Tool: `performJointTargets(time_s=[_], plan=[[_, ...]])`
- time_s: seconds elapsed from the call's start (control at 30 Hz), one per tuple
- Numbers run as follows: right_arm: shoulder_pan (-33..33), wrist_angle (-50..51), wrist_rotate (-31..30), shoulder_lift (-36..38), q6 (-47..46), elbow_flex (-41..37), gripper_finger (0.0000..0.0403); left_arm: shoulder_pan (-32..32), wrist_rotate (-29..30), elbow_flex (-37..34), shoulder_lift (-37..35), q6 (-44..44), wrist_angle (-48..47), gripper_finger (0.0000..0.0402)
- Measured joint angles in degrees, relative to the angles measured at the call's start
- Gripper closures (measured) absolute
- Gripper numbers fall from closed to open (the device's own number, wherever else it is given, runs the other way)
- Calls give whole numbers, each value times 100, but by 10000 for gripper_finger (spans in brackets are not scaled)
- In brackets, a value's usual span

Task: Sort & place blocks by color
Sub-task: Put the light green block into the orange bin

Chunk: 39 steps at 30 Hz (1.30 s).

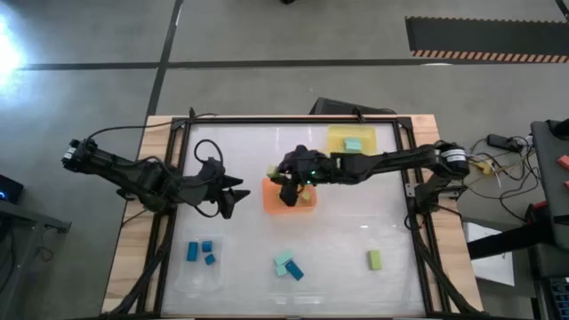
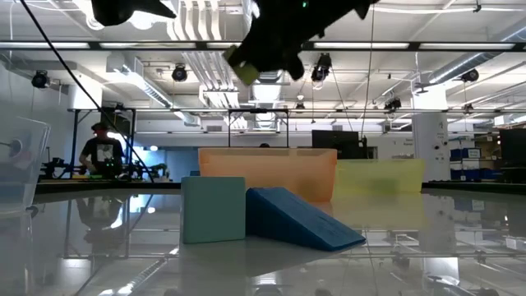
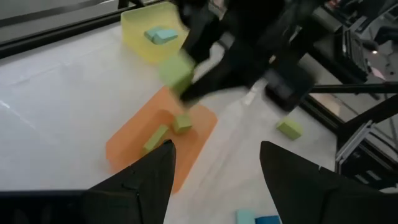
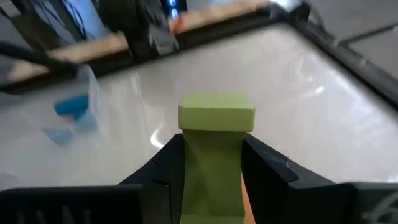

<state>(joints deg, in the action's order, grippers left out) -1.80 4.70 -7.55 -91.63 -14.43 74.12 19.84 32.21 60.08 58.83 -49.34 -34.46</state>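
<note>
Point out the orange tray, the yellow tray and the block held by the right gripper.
orange tray (image 3: 124, 144), left wrist view, bare floor.
yellow tray (image 1: 338, 135), high view, bare floor.
held yellow-green block (image 4: 216, 112), right wrist view, top face.

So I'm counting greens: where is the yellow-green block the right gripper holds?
The yellow-green block sits clamped in the right gripper, raised above the orange tray near the table's middle in the high view.

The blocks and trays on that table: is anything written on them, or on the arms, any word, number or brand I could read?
None can be read.
Yellow-green block held by the right end effector: plain faces.
Orange tray and yellow tray: no label shows.
Striped strip on the floor: stripes only, no words.
</note>
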Motion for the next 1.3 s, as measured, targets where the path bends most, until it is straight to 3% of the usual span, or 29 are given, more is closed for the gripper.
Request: performJointTargets(time_s=[0.33, 0.63, 0.87, 1.3], plan=[[0, 988, 2, -964, -378, 286, 290, -2, 7, 11, -57, 1, 284, 185], [1, 2289, 452, -1218, 733, 820, 290, -42, 17, 8, -57, 11, 300, 185], [-13, 2420, 619, -1216, 1257, 823, 274, -131, 31, -21, -52, 10, 303, 185], [0, 2547, 629, -1222, 1146, 801, 259, -313, 31, -46, -48, 17, 304, 185]])
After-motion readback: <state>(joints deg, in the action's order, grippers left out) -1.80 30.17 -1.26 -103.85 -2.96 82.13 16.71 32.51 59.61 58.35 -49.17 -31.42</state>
